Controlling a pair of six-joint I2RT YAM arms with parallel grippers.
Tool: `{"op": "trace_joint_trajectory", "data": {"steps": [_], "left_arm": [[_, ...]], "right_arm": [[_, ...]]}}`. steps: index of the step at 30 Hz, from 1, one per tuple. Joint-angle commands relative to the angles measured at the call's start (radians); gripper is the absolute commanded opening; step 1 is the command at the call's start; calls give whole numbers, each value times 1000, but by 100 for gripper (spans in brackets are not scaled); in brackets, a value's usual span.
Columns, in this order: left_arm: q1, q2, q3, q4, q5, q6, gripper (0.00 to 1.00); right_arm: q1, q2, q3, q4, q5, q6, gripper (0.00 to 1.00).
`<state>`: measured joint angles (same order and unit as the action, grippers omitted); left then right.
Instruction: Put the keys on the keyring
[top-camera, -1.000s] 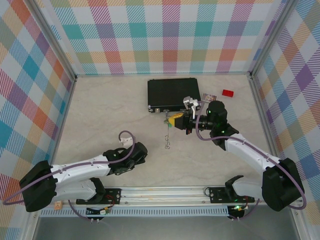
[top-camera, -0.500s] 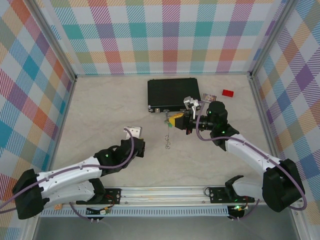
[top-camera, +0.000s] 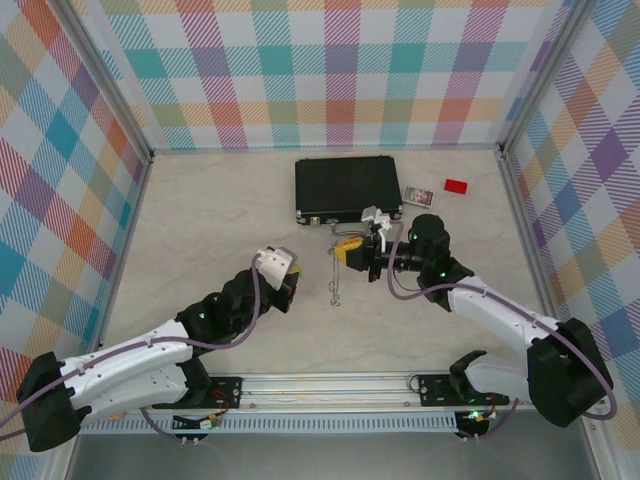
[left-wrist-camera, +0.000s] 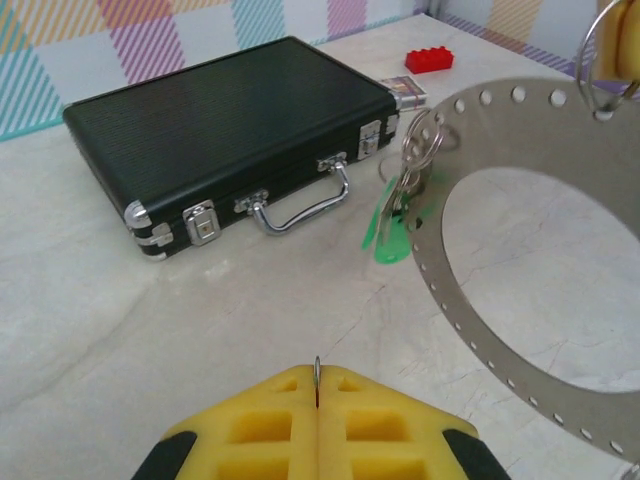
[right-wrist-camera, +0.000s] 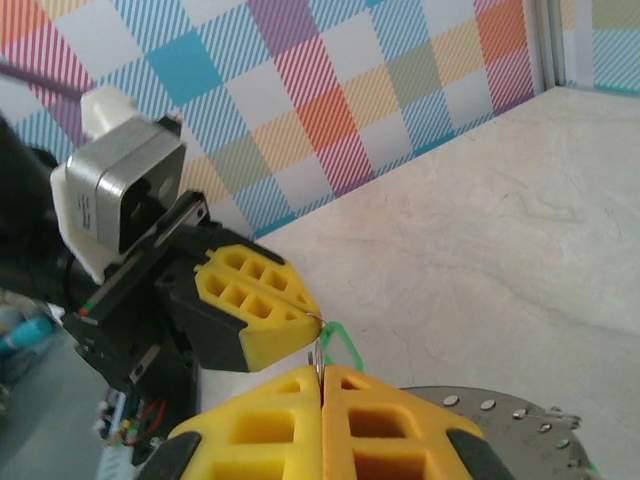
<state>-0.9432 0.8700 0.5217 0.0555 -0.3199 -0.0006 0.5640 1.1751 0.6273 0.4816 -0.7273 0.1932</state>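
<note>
Top view: the left claw (top-camera: 290, 278) and the right claw (top-camera: 345, 252) face each other over the middle of the table (top-camera: 200, 210), close together. The keyring (top-camera: 333, 283) shows edge-on as a thin line between them, just beside the right claw. Its long line runs from near to far, so its flat face is turned towards the left claw. The black case (top-camera: 345, 185) lies beyond.

Left wrist view: the left claw (left-wrist-camera: 317, 400) has its yellow pads pressed together. A sliver of thin wire stands up at the seam, part of the ring of a key it holds. The keyring (left-wrist-camera: 540, 125), a flat grey hoop with small holes, stands ahead and to the right, face-on. A thin wire loop passes through a hole at its top right. The keys (left-wrist-camera: 392, 222) hang at the hoop's far left edge, green tags pointing down, in front of the black case (left-wrist-camera: 230, 130). Whether they are already linked to the hoop is unclear.

Right wrist view: the right claw (right-wrist-camera: 320, 400) is pressed together on a thin wire loop, and the keyring (right-wrist-camera: 500, 420) sits just below and to its right. The left claw (right-wrist-camera: 300, 318) points in from the left, its tip almost touching. A green strip, likely a key tag, shows between them.

Judgement: the left claw holds a green-tagged key by a thin wire ring, and the other keys lie ahead of it, slightly right.
</note>
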Motion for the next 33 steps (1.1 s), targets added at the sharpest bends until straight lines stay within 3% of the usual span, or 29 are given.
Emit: {"op": "trace_joint_trajectory", "data": {"steps": [1, 10, 25, 33], "left_arm": [[30, 4, 45, 20, 103, 61, 0], [49, -15, 48, 27, 170, 115, 0], [49, 49, 124, -61, 186, 173, 0], [47, 53, 133, -91, 237, 253, 0]], "right_arm": [[31, -30, -11, 14, 76, -134, 0], [54, -62, -37, 0, 178, -199, 0], [135, -117, -40, -95, 522, -339, 0], [148, -135, -48, -93, 529, -353, 0]]}}
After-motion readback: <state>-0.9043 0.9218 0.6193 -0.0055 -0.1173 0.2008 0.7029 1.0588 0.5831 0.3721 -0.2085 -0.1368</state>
